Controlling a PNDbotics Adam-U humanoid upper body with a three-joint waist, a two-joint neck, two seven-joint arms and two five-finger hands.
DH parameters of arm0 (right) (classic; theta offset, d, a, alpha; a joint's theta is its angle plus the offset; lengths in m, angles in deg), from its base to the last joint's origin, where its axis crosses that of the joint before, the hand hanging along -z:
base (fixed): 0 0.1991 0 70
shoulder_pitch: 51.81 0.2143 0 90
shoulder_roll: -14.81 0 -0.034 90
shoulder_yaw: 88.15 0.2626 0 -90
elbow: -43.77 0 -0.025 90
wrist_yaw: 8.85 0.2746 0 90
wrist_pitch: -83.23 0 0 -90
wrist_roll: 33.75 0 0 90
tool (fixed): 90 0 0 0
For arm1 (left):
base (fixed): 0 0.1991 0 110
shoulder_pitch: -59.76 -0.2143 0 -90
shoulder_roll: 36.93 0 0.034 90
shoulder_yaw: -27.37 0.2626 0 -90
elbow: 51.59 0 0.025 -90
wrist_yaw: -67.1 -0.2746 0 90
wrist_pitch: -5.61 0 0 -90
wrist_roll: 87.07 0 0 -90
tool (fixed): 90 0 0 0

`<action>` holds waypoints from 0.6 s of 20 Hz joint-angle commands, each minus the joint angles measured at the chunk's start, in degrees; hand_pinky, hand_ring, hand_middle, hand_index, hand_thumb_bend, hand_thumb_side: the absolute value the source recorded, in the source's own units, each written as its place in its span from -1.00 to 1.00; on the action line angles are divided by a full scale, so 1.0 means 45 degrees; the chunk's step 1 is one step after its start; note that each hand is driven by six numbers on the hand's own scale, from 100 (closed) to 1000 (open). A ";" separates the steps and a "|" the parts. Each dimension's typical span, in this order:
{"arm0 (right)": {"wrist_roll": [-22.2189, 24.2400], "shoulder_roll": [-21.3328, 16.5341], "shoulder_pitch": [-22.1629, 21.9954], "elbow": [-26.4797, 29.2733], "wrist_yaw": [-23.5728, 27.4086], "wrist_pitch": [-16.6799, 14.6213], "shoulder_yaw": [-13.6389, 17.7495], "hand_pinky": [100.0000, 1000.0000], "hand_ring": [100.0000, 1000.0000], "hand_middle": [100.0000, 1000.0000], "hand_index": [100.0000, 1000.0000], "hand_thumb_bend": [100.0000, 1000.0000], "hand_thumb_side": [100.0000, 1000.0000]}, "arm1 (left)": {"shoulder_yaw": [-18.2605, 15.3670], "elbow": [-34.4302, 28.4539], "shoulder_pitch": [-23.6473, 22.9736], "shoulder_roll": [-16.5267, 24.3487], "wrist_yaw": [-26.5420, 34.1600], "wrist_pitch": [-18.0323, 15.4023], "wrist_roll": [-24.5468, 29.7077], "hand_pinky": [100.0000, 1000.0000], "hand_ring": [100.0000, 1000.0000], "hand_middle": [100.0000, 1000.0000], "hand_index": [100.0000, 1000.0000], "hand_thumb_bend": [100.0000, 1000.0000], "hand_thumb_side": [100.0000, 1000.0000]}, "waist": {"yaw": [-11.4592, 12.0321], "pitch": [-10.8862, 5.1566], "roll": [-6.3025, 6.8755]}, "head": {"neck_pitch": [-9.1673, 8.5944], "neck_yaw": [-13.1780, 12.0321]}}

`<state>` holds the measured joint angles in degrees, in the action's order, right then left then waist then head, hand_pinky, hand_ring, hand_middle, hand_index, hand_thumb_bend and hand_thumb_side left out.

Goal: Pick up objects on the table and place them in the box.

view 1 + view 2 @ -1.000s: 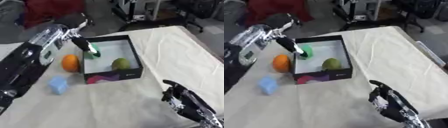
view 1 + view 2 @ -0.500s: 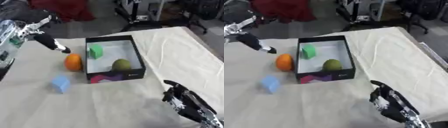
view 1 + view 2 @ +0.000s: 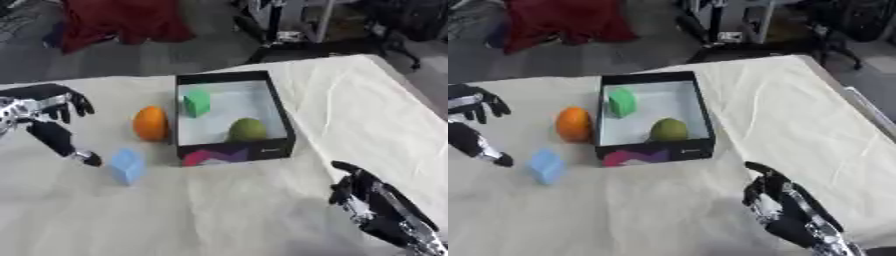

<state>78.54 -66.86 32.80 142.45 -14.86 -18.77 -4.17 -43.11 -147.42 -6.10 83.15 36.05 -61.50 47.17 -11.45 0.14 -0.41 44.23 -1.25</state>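
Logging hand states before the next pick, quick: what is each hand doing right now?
Left hand: open, holding nothing.
Right hand: open, idle, holding nothing.

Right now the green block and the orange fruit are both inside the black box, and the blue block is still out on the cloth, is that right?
Not quite. The orange fruit is outside the black box, by its left wall. Inside are the green block and an olive-green fruit. The blue block does lie on the cloth, as the left eye view shows.

Cream cloth-covered worktop [image 3: 219,210], creased. Beyond far edge: crumpled red fabric [image 3: 118,22] on grey floor [image 3: 157,55], w/ dark metal-framed equipment [image 3: 297,25] at top right.
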 commanded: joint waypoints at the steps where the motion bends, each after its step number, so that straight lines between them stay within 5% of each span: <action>1: 0.0001 -0.0255 0.0084 0.0145 -0.0043 -0.0010 0.0034 0.64 0.02 -0.15 0.83 -1.00 -0.18 | 0.0124 -0.0175 0.0066 0.0570 0.0736 0.0423 0.0822 0.39 0.26 0.38 0.60 0.56 -0.49 | -0.0049 -0.0133 0.0196 | -0.0024 0.0121; 6: 0.0000 -0.0253 0.0103 0.0145 -0.0032 -0.0003 0.0041 0.64 0.02 -0.15 0.83 -1.00 -0.18 | 0.0192 0.0048 0.0093 0.0513 0.1643 0.0987 0.1664 0.37 0.25 0.37 0.60 0.47 -0.51 | -0.0098 -0.0127 0.0208 | -0.0024 0.0235; 12: 0.0016 -0.0247 0.0125 0.0147 -0.0015 0.0002 0.0025 0.64 0.02 -0.15 0.83 -1.00 -0.18 | 0.0438 0.0774 0.0127 0.0057 0.0946 0.1437 0.1637 0.33 0.21 0.36 0.58 0.26 -0.52 | -0.0153 -0.0125 0.0206 | -0.0024 0.0319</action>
<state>78.58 -67.06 32.87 142.45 -14.86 -18.74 -4.18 -40.78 -144.21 -6.42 82.55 41.22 -60.45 49.69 -12.09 0.14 -0.28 44.23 -0.01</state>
